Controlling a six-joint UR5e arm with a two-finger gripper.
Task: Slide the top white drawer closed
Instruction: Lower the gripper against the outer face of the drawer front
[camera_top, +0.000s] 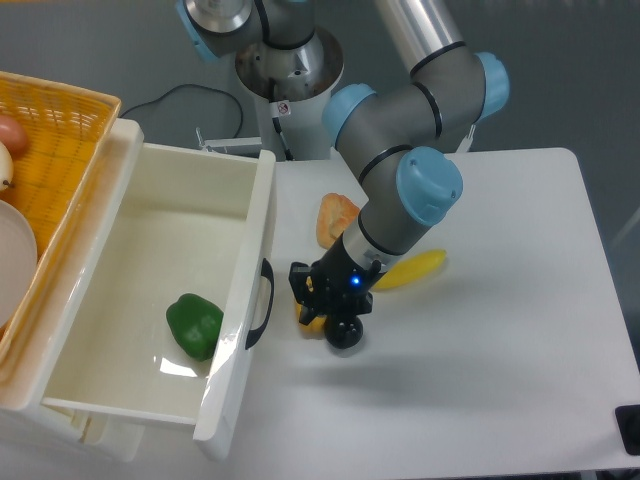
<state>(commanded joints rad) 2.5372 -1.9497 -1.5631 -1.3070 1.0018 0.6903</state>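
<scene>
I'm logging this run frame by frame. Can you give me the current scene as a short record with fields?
drawer: large glossy white plastic top drawer, pulled far out, black arched handle facing the table
drawer contents: green bell pepper
claw: well above the table just right of the handle, not touching it; open or shut unclear
near claw: yellow pepper, mostly hidden; round black fruit
elsewhere on table: yellow banana, orange-tan pastry
left edge: orange woven basket

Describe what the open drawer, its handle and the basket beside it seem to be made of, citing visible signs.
Top white drawer: probably glossy plastic, showing bright reflections. Black handle: smooth, likely plastic. Orange basket: woven, wicker-like, with a visible weave pattern.
</scene>
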